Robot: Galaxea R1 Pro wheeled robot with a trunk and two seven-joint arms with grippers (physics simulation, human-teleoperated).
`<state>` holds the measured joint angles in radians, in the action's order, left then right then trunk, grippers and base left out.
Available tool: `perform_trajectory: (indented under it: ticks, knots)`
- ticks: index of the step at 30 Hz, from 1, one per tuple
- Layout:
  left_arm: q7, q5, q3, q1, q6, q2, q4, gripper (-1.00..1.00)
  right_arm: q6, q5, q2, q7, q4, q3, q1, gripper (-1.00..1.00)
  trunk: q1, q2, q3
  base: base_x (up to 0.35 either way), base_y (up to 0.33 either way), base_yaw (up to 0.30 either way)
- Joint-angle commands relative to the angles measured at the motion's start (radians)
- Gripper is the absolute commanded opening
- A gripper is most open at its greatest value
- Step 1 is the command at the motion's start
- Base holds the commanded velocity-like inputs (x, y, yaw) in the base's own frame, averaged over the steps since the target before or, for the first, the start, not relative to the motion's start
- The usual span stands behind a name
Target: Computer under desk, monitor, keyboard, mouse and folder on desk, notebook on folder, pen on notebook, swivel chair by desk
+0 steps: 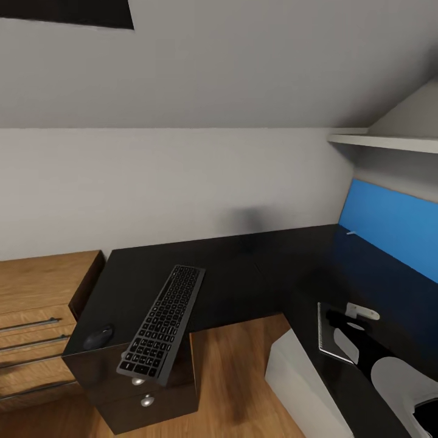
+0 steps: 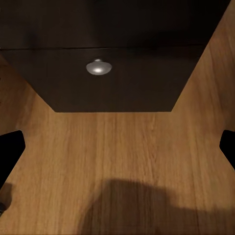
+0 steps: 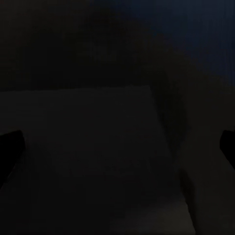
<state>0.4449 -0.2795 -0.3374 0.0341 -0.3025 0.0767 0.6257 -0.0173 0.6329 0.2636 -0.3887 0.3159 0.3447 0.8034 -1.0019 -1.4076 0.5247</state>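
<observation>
Black desk [image 1: 243, 267] carries the keyboard [image 1: 163, 322], overhanging its front edge, with the mouse [image 1: 98, 336] just beside it. Notebook [image 1: 336, 334] and pen [image 1: 364, 312] lie on the right wing. Both grippers' fingers are spread wide apart.

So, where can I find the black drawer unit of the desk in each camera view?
Head view: the drawer unit is at lower left, below the keyboard, which overhangs the edge above it.
Left wrist view: its dark front crosses the upper part, with the wooden floor before it.
Right wrist view: too dark to tell.
Shared landmark: a round silver knob on the drawer front.
</observation>
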Motion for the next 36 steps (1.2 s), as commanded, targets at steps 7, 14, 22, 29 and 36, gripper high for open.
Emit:
perform_trajectory:
  ticks: [7, 14, 22, 29, 36]
  knots:
    - [0.005, -0.01, -0.006, 0.001, -0.006, -0.002, -0.003, 1.0, 0.003, 0.036, 0.0, -0.002, -0.001, 0.011, -0.001, 1.0, 0.0, 0.0, 0.001, -0.119, 0.069, 0.0]
    - [0.006, -0.01, -0.006, 0.001, -0.006, -0.002, -0.003, 1.0, 0.003, 0.035, 0.001, -0.003, 0.001, 0.011, -0.001, 1.0, 0.0, 0.0, 0.001, -0.051, 0.027, 0.0]
    - [0.006, -0.01, -0.006, 0.001, -0.006, -0.002, -0.003, 1.0, 0.003, 0.034, 0.001, -0.003, 0.0, 0.011, -0.001, 1.0, 0.0, 0.0, 0.001, -0.145, 0.103, 0.0]
    - [0.006, -0.009, -0.006, 0.001, -0.006, -0.002, -0.003, 1.0, 0.002, 0.034, 0.0, -0.003, 0.0, 0.011, -0.001, 1.0, 0.0, 0.0, 0.001, -0.081, 0.058, 0.0]
    - [0.006, -0.009, -0.006, 0.001, -0.006, -0.002, -0.003, 1.0, 0.002, 0.034, 0.0, -0.004, 0.0, 0.011, -0.001, 1.0, 0.0, 0.0, 0.001, -0.137, 0.072, 0.0]
